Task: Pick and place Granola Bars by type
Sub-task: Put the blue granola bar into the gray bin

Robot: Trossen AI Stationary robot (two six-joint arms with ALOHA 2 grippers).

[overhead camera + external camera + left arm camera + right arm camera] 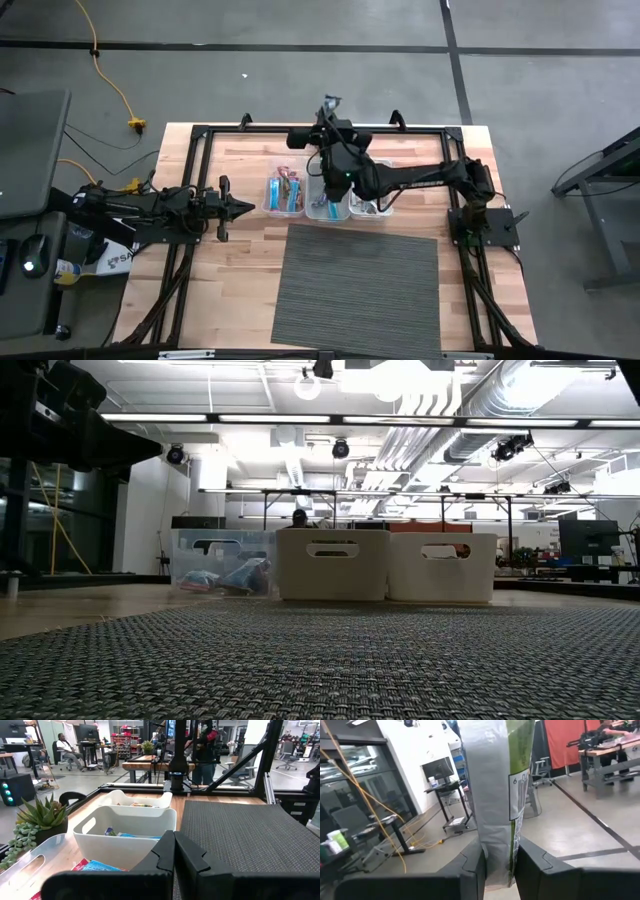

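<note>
The right gripper (498, 857) was up over the row of three rectangular plastic bins at the far middle of the wooden desk (230, 300), roughly above the middle bin (328, 200). Its fingers (470, 860) were clamped on a silver-white wrapped granola bar with a green panel (495, 795), which stood upright between them in the right wrist view. There was a small printed label block on the wrapper edge, but I couldn't read any of it.

The left gripper (243, 208) was parked on the left side of the desk, pointing toward the bins, fingers (162, 857) pressed together with nothing between them.

The left clear bin (284, 193) had a bunch of blue and pink-red wrapped bars (288, 190) in it; you could see them through its wall in the low view too (228, 576). The middle bin had a blue wrapped bar (132, 835) inside, seen from the left wrist view. The right bin (368, 204) held some silvery wrapped bars (366, 206), hard to make out any print.

A grey ribbed mat (355, 290) covered the near middle of the desk. A small green succulent in a pot (42, 817) sat just beside the bins. Over the left edge of the desk there was a box with part of a printed word, looked like "SA" (118, 258), the rest was hidden.
</note>
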